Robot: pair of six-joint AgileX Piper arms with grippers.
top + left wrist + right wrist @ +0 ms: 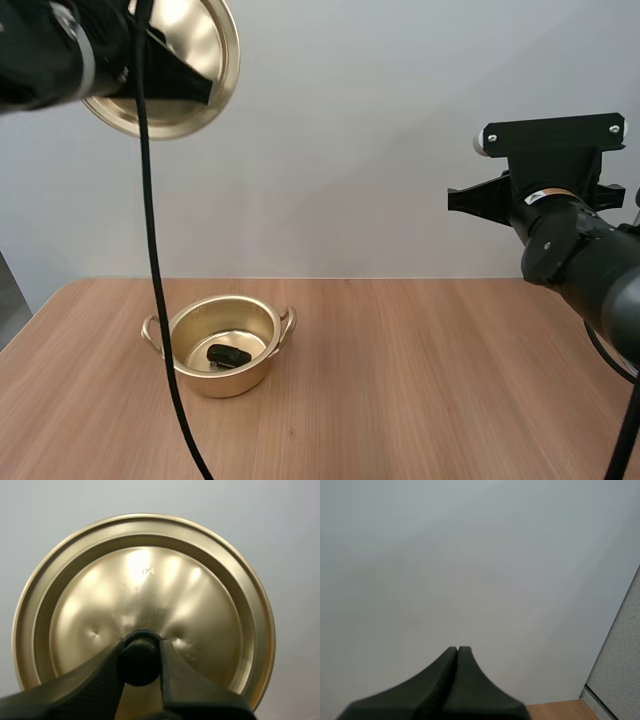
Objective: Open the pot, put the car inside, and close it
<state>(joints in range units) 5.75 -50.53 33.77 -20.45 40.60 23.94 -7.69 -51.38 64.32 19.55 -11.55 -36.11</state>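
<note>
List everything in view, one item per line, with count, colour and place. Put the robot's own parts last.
table: one, light wood, under everything.
pot: one, gold, two side handles, standing open on the table's left half.
car: one, black, lying on the bottom inside the pot.
lid: one, gold, held up in the air above and to the left of the pot.
knob: one, black, at the lid's centre.
left gripper: one, black, raised high, fingers pinching the lid's knob.
right gripper: one, black, raised off the table at the right, fingers together on nothing.
</note>
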